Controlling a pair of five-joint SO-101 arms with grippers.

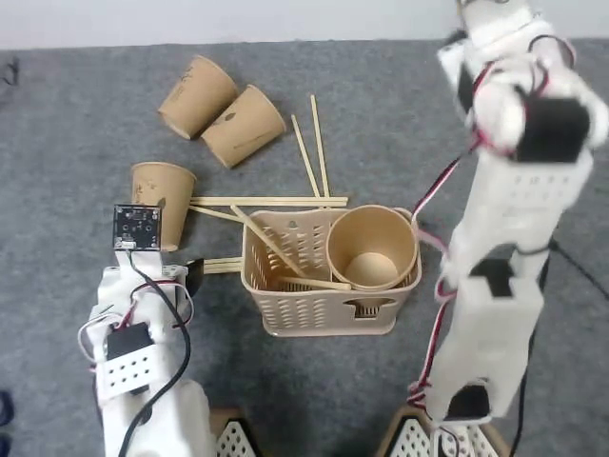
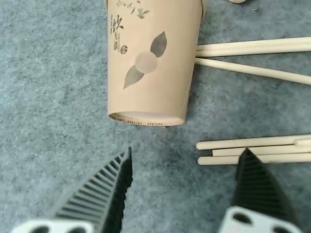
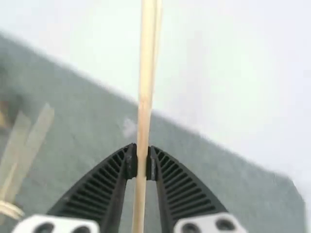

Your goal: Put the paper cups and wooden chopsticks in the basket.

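Note:
My left gripper [image 2: 187, 155] is open just short of the base of a brown paper cup [image 2: 150, 63] lying on its side on the grey mat; that cup [image 1: 162, 190] sits left of the basket [image 1: 257, 276]. A pair of wooden chopsticks [image 2: 252, 149] lies beside one open finger. My right gripper [image 3: 141, 151] is shut on wooden chopsticks [image 3: 148, 73], held high off the mat, with the right arm [image 1: 514, 105] raised at the back right. The basket holds one cup [image 1: 371, 249] and chopsticks [image 1: 268, 243].
Two more paper cups [image 1: 197, 95] [image 1: 244, 125] lie on their sides at the back left. Loose chopsticks [image 1: 314, 152] lie behind the basket, and another pair [image 1: 269, 201] runs along its far rim. The mat's far edge meets a pale wall.

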